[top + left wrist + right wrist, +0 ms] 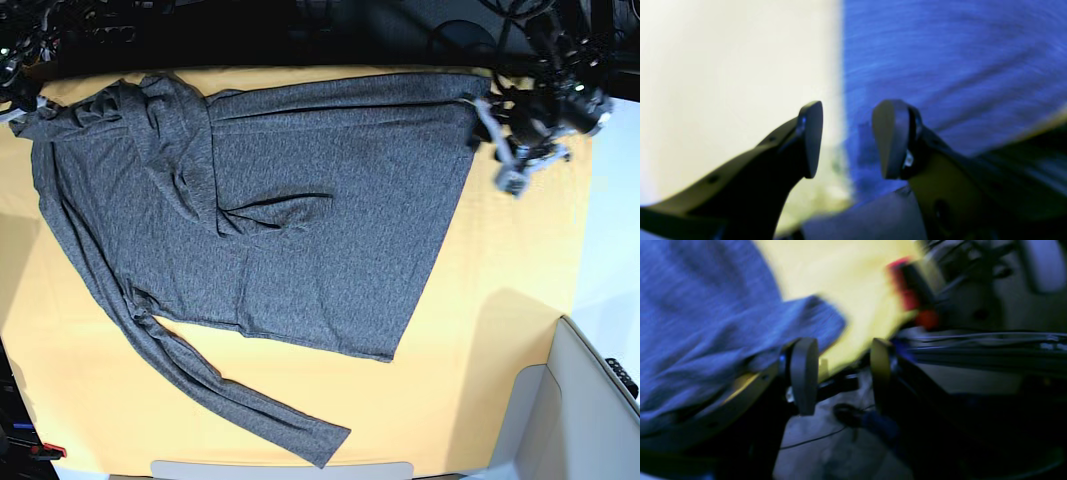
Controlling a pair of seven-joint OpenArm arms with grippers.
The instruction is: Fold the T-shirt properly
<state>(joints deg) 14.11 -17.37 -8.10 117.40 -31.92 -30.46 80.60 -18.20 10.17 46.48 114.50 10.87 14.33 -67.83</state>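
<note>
The T-shirt, dark grey and long-sleeved, lies spread across the yellow-orange table cloth. One sleeve trails toward the front edge, and the other is bunched over the body at the far left. My left gripper hovers at the shirt's far right edge. In the left wrist view this left gripper is open, with the T-shirt looking blue behind it. My right gripper is open and empty beside a fold of the T-shirt, at the table's far left corner.
A red and black object and dark cables lie past the table's edge in the right wrist view. A grey bin stands at the front right. A pale tray rim shows at the front edge.
</note>
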